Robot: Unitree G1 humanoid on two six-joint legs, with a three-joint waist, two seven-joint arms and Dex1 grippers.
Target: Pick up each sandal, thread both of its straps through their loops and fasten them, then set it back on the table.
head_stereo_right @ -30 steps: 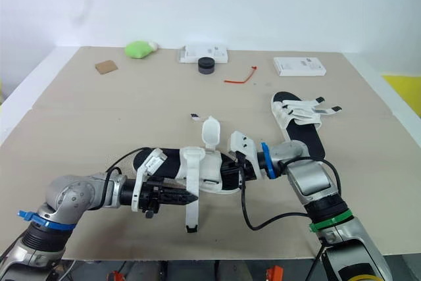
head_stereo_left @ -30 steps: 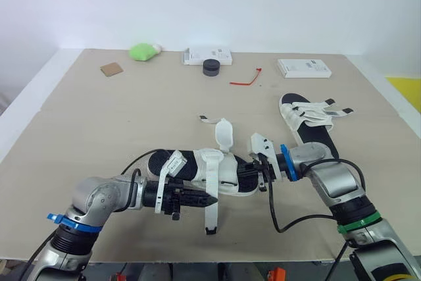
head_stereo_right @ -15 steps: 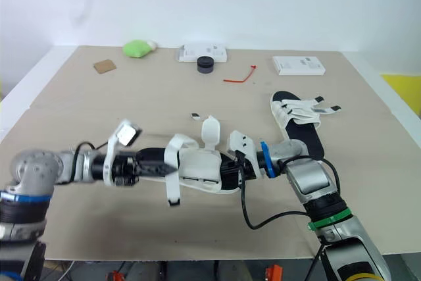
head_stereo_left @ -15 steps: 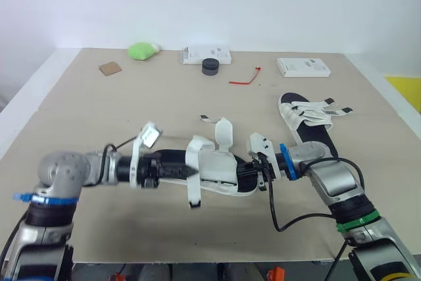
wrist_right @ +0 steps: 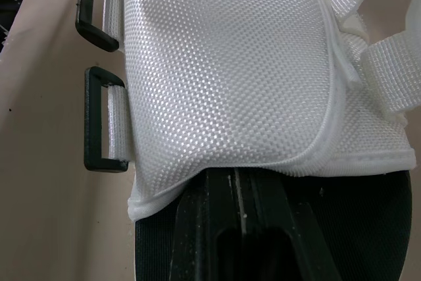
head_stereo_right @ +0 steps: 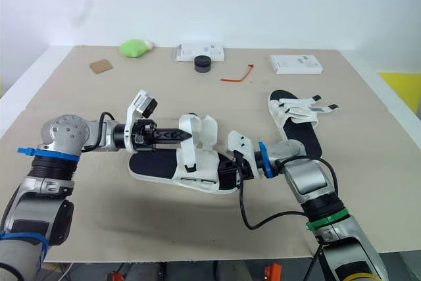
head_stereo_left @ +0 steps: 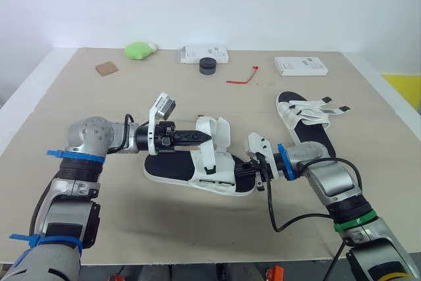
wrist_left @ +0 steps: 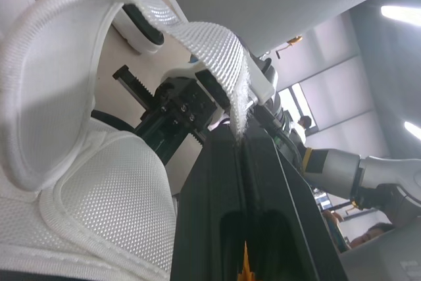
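A black-soled sandal point(head_stereo_left: 172, 166) with a white mesh upper lies in front of me at mid-table. My left gripper point(head_stereo_left: 205, 137) is shut on one of its white straps point(head_stereo_left: 208, 153), holding the strap up above the upper; the left wrist view shows the strap point(wrist_left: 217, 47) pinched between the fingers. My right gripper point(head_stereo_left: 245, 170) is shut on the sandal's right end, where the mesh upper point(wrist_right: 223, 64) meets the sole. Two black loops point(wrist_right: 99, 123) stick out from the upper's edge. The second sandal point(head_stereo_left: 314, 129) lies to the right with its straps loose.
Along the far edge lie a green object point(head_stereo_left: 140, 50), a white box point(head_stereo_left: 205, 54), a black round piece point(head_stereo_left: 209, 65), a red tie point(head_stereo_left: 242, 78), another white box point(head_stereo_left: 300, 66) and a brown card point(head_stereo_left: 104, 68).
My left arm has swung from the near side of the sandal to its far left side, carrying the hanging strap up over the upper. The sandal has stayed in about the same place.
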